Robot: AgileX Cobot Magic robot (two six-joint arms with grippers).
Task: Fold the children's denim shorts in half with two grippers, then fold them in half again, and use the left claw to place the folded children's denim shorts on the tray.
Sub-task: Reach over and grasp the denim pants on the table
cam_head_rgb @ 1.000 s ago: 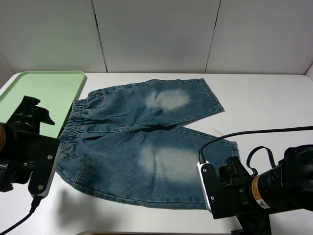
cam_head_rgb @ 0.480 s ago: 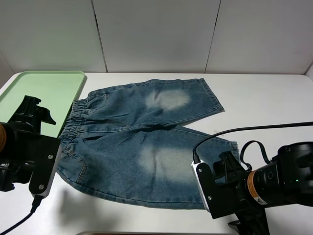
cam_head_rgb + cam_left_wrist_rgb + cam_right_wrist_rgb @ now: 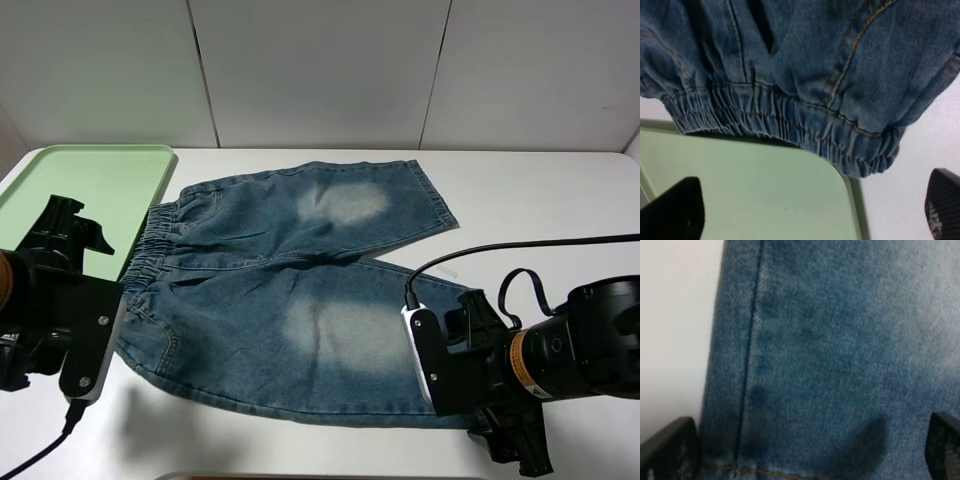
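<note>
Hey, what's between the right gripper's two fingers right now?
The children's denim shorts: one leg's hem end spans the gap between the open fingers in the right wrist view, with white table just beyond the hem.

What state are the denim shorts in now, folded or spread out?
Spread out, unfolded: both legs of the denim shorts lie flat side by side, each faded patch showing.

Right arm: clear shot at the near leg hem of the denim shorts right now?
Probably yes: the right tool hangs open over that hem, and nothing lies on the denim shorts.
</note>
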